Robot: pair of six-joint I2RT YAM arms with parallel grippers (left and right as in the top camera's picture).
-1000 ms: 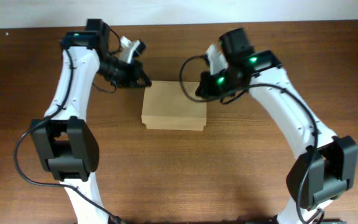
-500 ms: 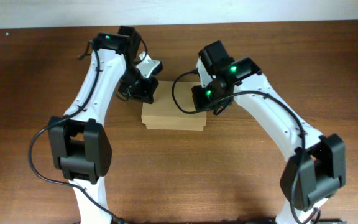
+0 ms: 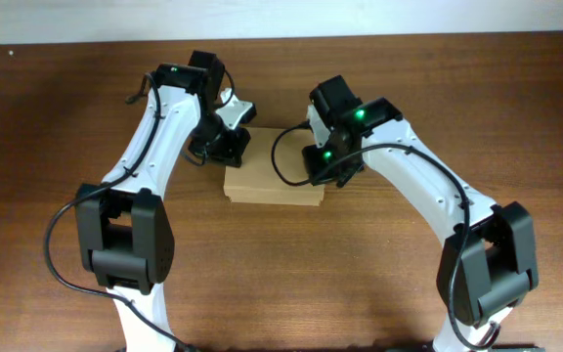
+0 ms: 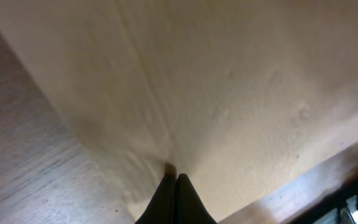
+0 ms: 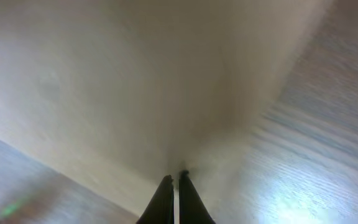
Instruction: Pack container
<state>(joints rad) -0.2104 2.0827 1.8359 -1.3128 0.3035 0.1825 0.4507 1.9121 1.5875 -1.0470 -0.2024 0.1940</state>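
Overhead view. Dark wood desk (image 3: 281,274), with two white arms reaching in from the 6 o'clock edge.

Left arm: left end effector (image 3: 229,147) is down at the 10 o'clock corner of the container (image 3: 274,186). In the left wrist view the two dark fingers (image 4: 166,196) are pressed together with no gap between them and nothing gripped. Their tips sit against the tan cardboard (image 4: 247,87), where a faint crease runs up toward 11 o'clock. Wood grain shows at 8 o'clock of that view.

Centre: the container sits flat on the desk between the two arms, just toward 12 o'clock of the desk's middle. Its top face is plain tan and level, with the flap lying down.

Right arm: right end effector (image 3: 323,168) is at the container's 2 o'clock corner. In the right wrist view the fingers (image 5: 161,199) are likewise closed on each other, holding nothing, with the tips against or just above blurred cardboard (image 5: 123,74); I cannot tell which. Desk surface shows at 4 o'clock of that view.
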